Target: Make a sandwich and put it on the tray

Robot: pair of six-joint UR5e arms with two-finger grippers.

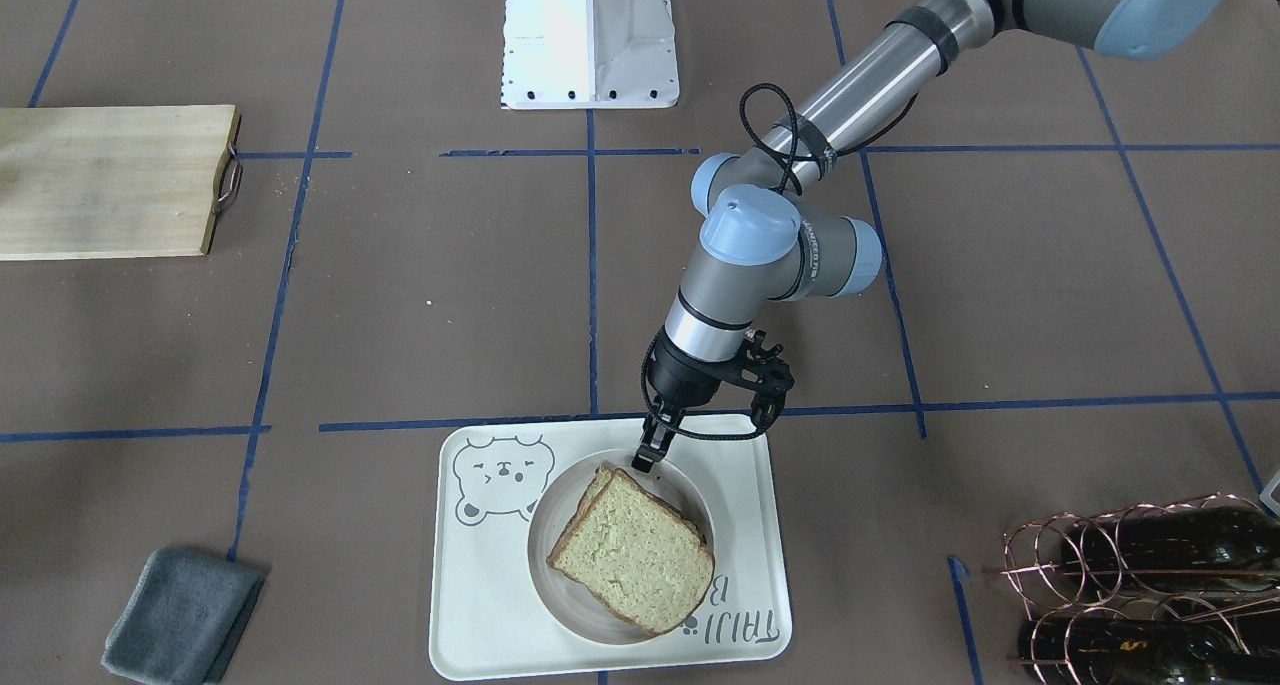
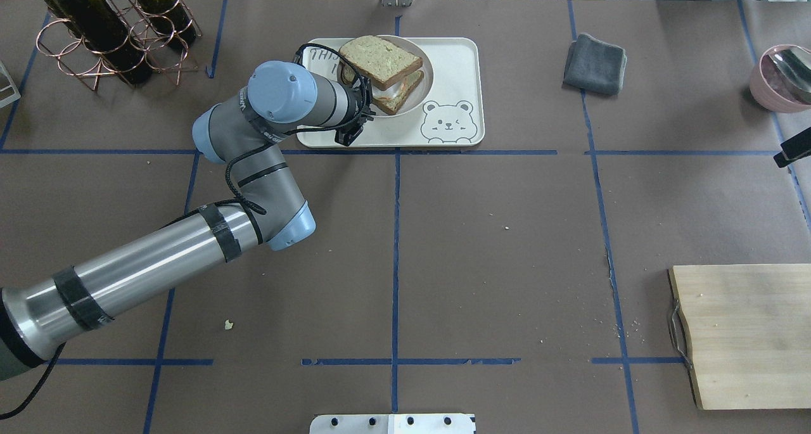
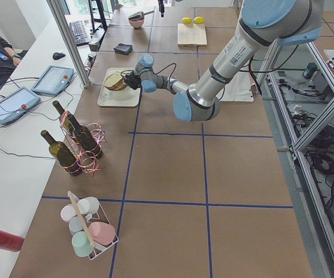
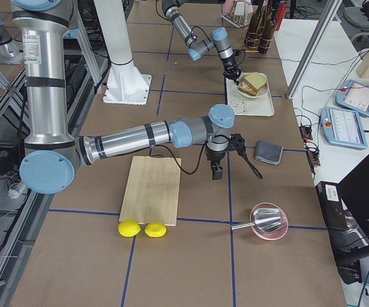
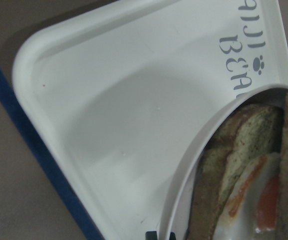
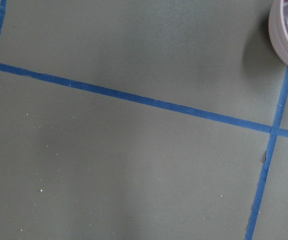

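Observation:
The sandwich (image 1: 635,555) is two bread slices with a fried egg (image 5: 253,200) between them. It lies on a small round white plate (image 1: 690,487), which rests on the cream bear tray (image 1: 480,625). The top slice sits askew over the lower one in the overhead view (image 2: 380,60). My left gripper (image 1: 645,457) is at the plate's rim on the robot's side. Its fingertips (image 5: 151,234) are nearly together, shut on the rim. My right gripper (image 4: 217,171) hovers over bare table between the board and the cloth. I cannot tell whether it is open or shut.
A wooden board (image 2: 747,332) with a metal handle lies at the robot's right. A grey cloth (image 2: 595,63) is beside the tray. A wire rack with wine bottles (image 2: 108,35) stands near the left arm. A pink bowl (image 2: 782,79) is at the far right.

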